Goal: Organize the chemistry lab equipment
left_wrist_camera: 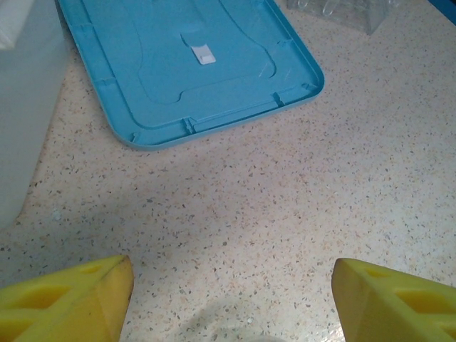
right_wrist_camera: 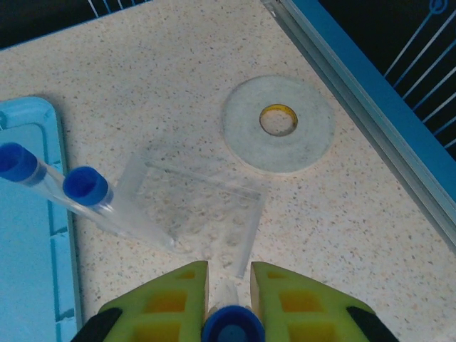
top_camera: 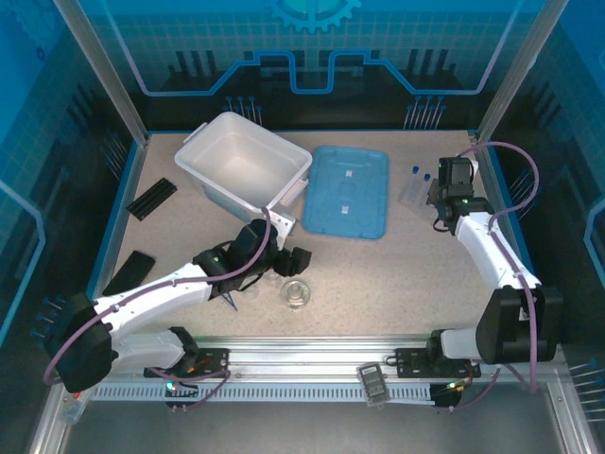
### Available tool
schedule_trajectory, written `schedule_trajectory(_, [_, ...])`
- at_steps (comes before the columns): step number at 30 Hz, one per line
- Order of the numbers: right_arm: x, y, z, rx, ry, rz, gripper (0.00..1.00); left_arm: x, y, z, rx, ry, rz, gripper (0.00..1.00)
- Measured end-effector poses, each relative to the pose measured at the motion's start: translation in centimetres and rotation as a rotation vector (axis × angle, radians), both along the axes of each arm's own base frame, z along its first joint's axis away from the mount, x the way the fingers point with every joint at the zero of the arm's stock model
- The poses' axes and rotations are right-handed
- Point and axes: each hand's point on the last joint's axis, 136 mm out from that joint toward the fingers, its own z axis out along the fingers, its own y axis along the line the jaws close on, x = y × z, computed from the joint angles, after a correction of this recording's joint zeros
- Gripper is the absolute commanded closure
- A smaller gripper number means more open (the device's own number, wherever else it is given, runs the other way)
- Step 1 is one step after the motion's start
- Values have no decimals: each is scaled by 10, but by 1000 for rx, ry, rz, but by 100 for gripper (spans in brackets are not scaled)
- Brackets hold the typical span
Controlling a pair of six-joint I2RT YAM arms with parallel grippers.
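Well, from above, I am reaching my left gripper (top_camera: 284, 268) out over the speckled table (top_camera: 378, 274), just in front of the white bin (top_camera: 250, 170). A glass beaker (top_camera: 296, 293) is sitting upright just beside the gripper, on the near side. The blue lid (top_camera: 350, 189) is lying flat next to the bin. Off to the right, I am holding my right gripper (top_camera: 442, 189) near two capped tubes (top_camera: 419, 172) by the lid's right edge. A black ridged strip (top_camera: 151, 199) is lying left of the bin.

Through my left wrist, the yellow fingers (left_wrist_camera: 64, 303) are gaping wide over bare table, gripping nothing. The lid's corner is lying ahead. A faint glassy curve is showing at the bottom edge, too blurred for me to name.

Through my right wrist, I am pinching a blue-capped tube (right_wrist_camera: 228, 329) between fingers (right_wrist_camera: 171, 306) drawn tight on it. The two capped tubes are standing side by side to the left, upright in a clear rack (right_wrist_camera: 199, 214). The white tape ring (right_wrist_camera: 278, 125) is lying flat beyond the rack, apart from it.
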Motion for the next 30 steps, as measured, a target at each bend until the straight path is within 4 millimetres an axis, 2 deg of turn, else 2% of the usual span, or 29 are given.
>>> schedule_trajectory(16, [20,-4,-13,-1,14,-10,92,-4,12,3,-19,3,26,25])
schedule_trajectory(30, [22,-9,-21,-3,34,-21,91,-7,15,2,-21,4,29,25])
